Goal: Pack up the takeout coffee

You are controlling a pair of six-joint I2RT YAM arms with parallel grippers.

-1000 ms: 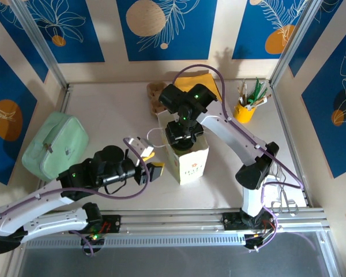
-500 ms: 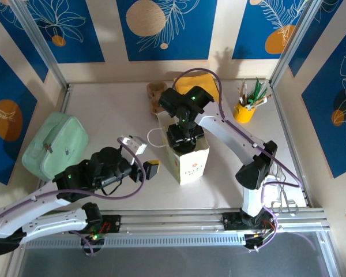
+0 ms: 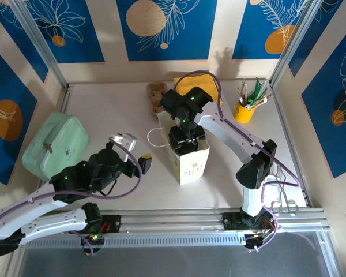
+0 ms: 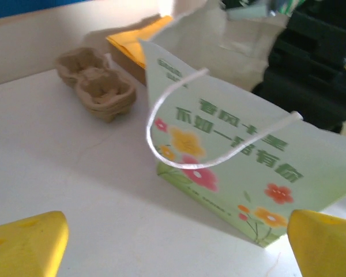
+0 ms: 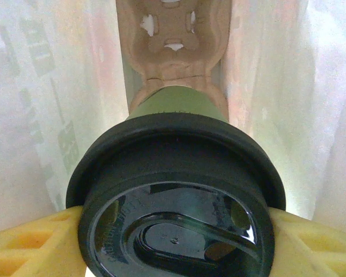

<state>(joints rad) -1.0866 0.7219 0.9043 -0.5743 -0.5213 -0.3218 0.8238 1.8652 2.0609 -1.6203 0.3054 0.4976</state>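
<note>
Evidently the left arm has backed off within the last second: its left end effector (image 3: pixel 144 163), which was just beside the left face of the paper bag (image 3: pixel 190 166), now sits apart from it, further left. Its yellow fingers (image 4: pixel 24 245) are spread wide with nothing between them, and its wrist view looks across the worktop (image 3: pixel 109 109) at the bag's printed side and white cord handle (image 4: pixel 179 156). My reading is that the bag no longer needs steadying, so the packing now rests with the other arm.

That arm has barely shifted and has settled slightly deeper over the bag's mouth. The right end effector (image 3: pixel 186 140) points straight down into the opening and pinches the takeout coffee (image 5: pixel 174 173) at its black lid, a yellow pad (image 5: pixel 23 245) on either side. The cup hangs inside the bag walls, above a cardboard cup carrier (image 5: pixel 172 40) on the bag's floor; whether its base touches the carrier I cannot tell.

The right arm runs from its near-right base, elbow out to the right, forearm angled back to the centre. The left arm lies low, stretched from the near left.
</note>
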